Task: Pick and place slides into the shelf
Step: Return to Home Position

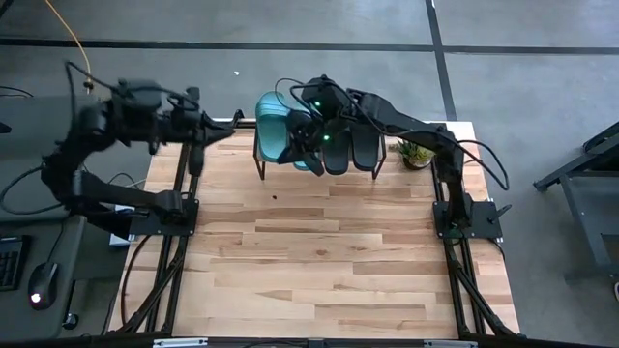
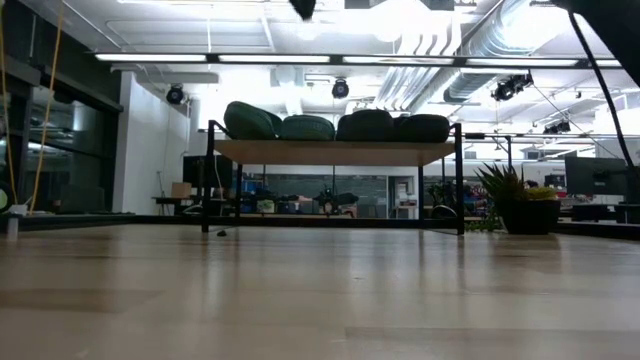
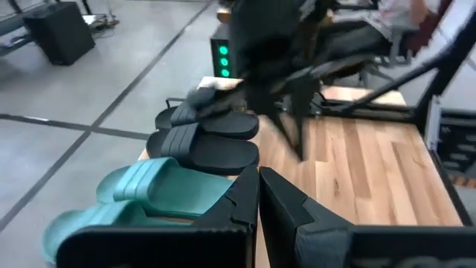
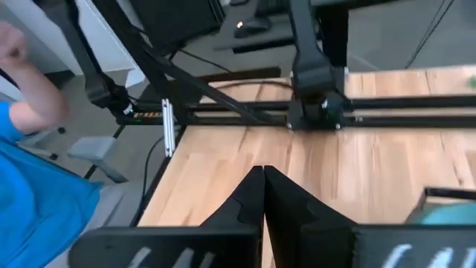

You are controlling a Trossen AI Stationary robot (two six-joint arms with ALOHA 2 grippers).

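— Nearest the lens sit the left gripper's (image 3: 258,205) two dark fingers, pressed together with nothing between them. Why is it there?

— It looks on the move to me. It hangs just off the teal end of the shelf (image 2: 330,152), aimed along the row. The forearm is roughly level and the left arm (image 1: 106,121) is folded back toward its base.

— And the slides (image 2: 365,126)?

— All four lie on top of the shelf, side by side. Two teal slides (image 3: 160,193) are at the end nearest the left gripper, with two black slides (image 3: 204,145) beyond them. A potted plant (image 1: 418,153) stands just past that far end. Lined up like that they fill the plank, so I judge the placing done.

— Then why is the other arm over the shelf?

— The right arm (image 1: 426,135) reaches long from its base, across the black pair. The right gripper (image 4: 262,197) hovers above the shelf's teal half, fingers clenched on nothing. Only the retreat home seems left.

— Any risk?

— It should lift clear before swinging, so a finger doesn't clip a strap. A person in blue (image 4: 37,201) shows beyond the table's (image 4: 223,171) edge, well apart from the shelf.
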